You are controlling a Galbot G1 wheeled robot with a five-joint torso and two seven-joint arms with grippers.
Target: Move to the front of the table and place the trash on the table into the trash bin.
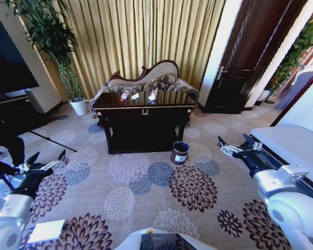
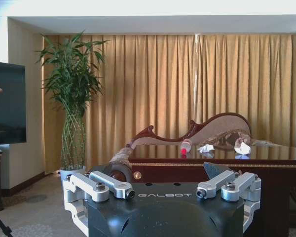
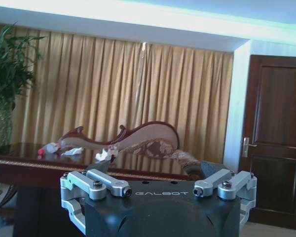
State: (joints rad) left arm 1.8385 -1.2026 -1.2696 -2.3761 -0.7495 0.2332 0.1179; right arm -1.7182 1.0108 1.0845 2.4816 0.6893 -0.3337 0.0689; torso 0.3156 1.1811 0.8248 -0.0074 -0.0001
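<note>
Facing the worktop point(image 1: 144, 111) from well back across the patterned carpet point(image 1: 146, 182), approach not yet finished; left gripper point(image 1: 46, 161) and right gripper point(image 1: 235, 144) held low at either side, jaws of both released and grasping nothing. Lying in a row on the glossy top: bottle point(image 1: 124, 96) with red cap, crumpled tissue point(image 1: 135, 96), beige-pink wrapper point(image 1: 153, 94); sofa point(image 1: 146, 80) just behind. Standing on the carpet by the worktop's front right leg: trash bin point(image 1: 179, 152), dark and round. Best done by driving straight and slowly, keeping the gold ornament centred; stopping short of the bin, probably easy to knock over; keeping both arms tucked clear of the front edge until parked.
</note>
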